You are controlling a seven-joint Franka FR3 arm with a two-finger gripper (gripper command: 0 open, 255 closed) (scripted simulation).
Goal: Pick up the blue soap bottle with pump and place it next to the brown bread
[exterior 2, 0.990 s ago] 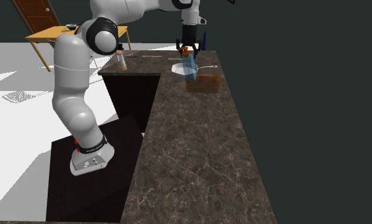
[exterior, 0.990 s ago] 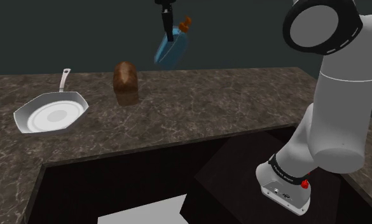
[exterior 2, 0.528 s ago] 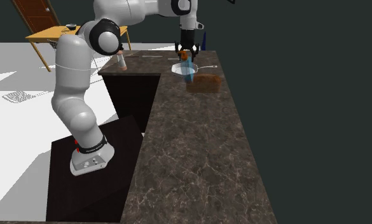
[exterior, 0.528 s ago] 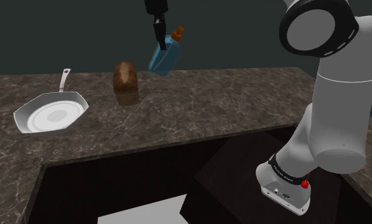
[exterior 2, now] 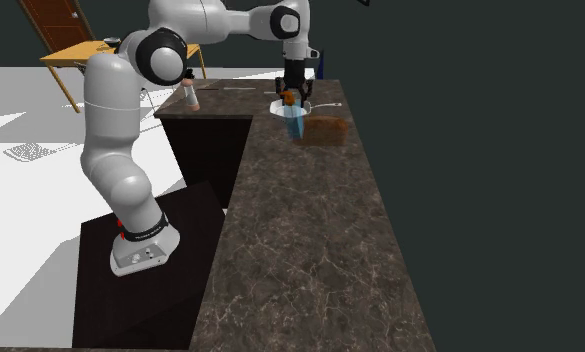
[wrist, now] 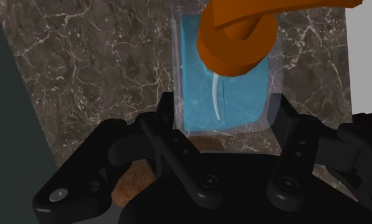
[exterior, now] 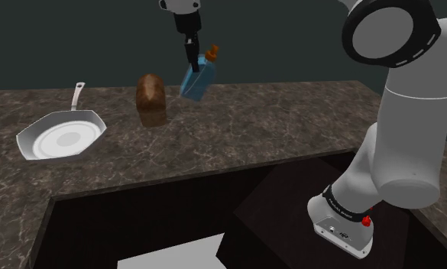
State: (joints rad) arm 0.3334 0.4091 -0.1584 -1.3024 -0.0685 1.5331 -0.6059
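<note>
We log the jaws pinching the blue soap bottle [exterior: 196,79] across its flat sides, orange pump uppermost, body tilted. It hangs above the bench [exterior: 260,130], near the brown bread [exterior: 151,92]. We judge it is held clear so that lowering avoids the bread.

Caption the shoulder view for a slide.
Gripper holds a tilted blue soap bottle over the counter, beside the bread.

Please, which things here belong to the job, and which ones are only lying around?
Belong to the job: the claw, the blue soap bottle clasped in it, the brown bread.
Just lying about: the white frying pan, the small bottle on the far counter.
</note>
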